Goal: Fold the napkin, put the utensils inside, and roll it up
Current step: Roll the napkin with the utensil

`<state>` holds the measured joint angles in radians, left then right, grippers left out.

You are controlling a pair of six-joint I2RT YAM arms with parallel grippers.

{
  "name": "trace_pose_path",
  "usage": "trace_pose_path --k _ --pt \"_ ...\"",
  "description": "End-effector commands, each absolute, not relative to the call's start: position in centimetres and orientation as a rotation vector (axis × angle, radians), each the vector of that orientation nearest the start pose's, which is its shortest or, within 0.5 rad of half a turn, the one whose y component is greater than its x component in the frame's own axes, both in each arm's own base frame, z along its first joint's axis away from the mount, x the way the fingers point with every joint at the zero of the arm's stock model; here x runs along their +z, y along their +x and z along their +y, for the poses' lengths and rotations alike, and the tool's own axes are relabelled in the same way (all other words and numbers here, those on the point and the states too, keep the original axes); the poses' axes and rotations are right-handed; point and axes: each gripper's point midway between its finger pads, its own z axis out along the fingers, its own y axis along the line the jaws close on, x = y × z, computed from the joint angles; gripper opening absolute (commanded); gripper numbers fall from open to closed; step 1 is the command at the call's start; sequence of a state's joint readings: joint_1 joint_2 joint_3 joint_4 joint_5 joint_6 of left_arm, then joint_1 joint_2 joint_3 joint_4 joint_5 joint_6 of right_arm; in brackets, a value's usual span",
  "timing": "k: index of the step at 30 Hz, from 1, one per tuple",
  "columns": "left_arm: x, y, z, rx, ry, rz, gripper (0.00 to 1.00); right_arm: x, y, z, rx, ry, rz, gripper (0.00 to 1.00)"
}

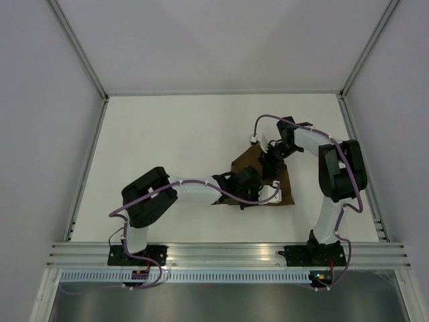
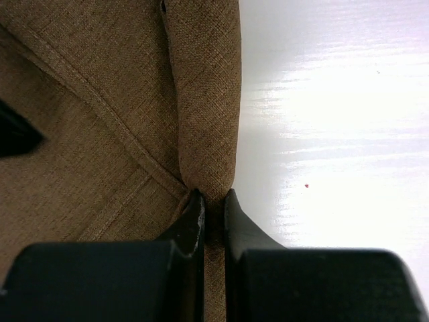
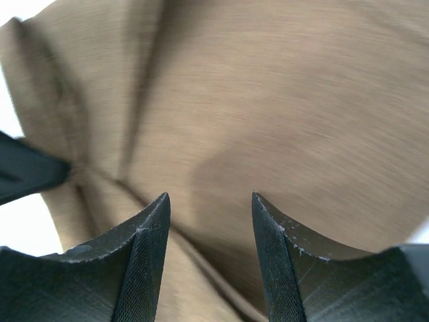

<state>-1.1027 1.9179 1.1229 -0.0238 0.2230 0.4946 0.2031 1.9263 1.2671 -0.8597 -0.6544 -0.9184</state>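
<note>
Napkin fold in hand, no utensils in sight
The napkin point(image 1: 242, 163) lies right of centre on the worktop point(image 1: 181, 134); the left end effector point(image 2: 213, 201) pinches its doubled edge, the right end effector point(image 3: 211, 221) hovers spread over the cloth; next, probably, carry that edge across evenly

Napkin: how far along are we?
Done: the napkin looks partly folded, with one flap turned over. In hand: the left pincer pinches its folded edge, and the right pincer is open above the cloth. Left: no utensils in view, nothing rolled.
</note>
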Motion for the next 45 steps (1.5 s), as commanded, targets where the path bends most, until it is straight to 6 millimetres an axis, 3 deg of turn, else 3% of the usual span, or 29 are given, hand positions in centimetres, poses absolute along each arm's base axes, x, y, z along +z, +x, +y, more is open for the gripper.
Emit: trace_pose_path --k 1,5,7,9,10,12,13,14,15,21,26,31,40,45 --pt "-1.3 16.9 -39.6 -0.691 1.866 1.905 0.02 5.6 36.5 13.2 0.66 -1.294 2.229 0.58" --pt "-1.0 17.2 -39.9 -0.82 1.85 2.038 0.02 8.6 39.4 11.0 0.649 -1.062 2.2 0.58" --pt "-1.1 17.1 -39.0 -0.875 1.835 2.144 0.02 9.9 39.8 9.7 0.694 -0.977 2.17 0.57" --pt "-1.1 18.4 -39.0 -0.922 1.764 2.217 0.02 11.4 40.0 8.0 0.674 -0.917 2.138 0.57" --pt "-0.8 18.0 -39.0 -1.005 1.744 2.24 0.02 11.3 39.3 8.0 0.689 -0.91 2.135 0.56" --pt "-0.6 19.1 -38.9 -1.051 1.676 2.292 0.02 13.0 39.0 7.4 0.632 -0.909 2.072 0.56" --pt "-0.7 18.9 -38.7 -1.098 1.667 2.321 0.02 12.3 37.9 7.2 0.634 -0.895 2.083 0.54" --pt "-0.7 19.3 -38.8 -1.106 1.656 2.325 0.02 13.8 37.9 7.0 0.587 -0.899 2.026 0.54" --pt "-0.7 19.5 -38.7 -1.114 1.639 2.344 0.02 14.1 37.5 6.7 0.574 -0.904 2.01 0.54" --pt "-0.8 20.0 -38.7 -1.246 1.58 2.439 0.02 14.3 31.8 8.0 0.657 -1.095 1.929 0.55" --pt "-0.7 20.2 -38.8 -1.326 1.553 2.498 0.02 12.7 27.6 9.2 0.583 -1.304 1.847 0.56" --pt "-1.0 20.3 -38.5 -1.36 1.511 2.566 0.02 9.8 24.1 12.3 0.547 -1.49 1.784 0.57" --pt "-0.8 21.0 -38.5 -1.38 1.46 2.628 0.03 6.8 21.9 15.9 0.547 -1.673 1.731 0.55" --pt "-0.6 21.3 -38.7 -1.404 1.441 2.634 0.03 5.0 22.0 17.5 0.471 -1.742 1.718 0.5"
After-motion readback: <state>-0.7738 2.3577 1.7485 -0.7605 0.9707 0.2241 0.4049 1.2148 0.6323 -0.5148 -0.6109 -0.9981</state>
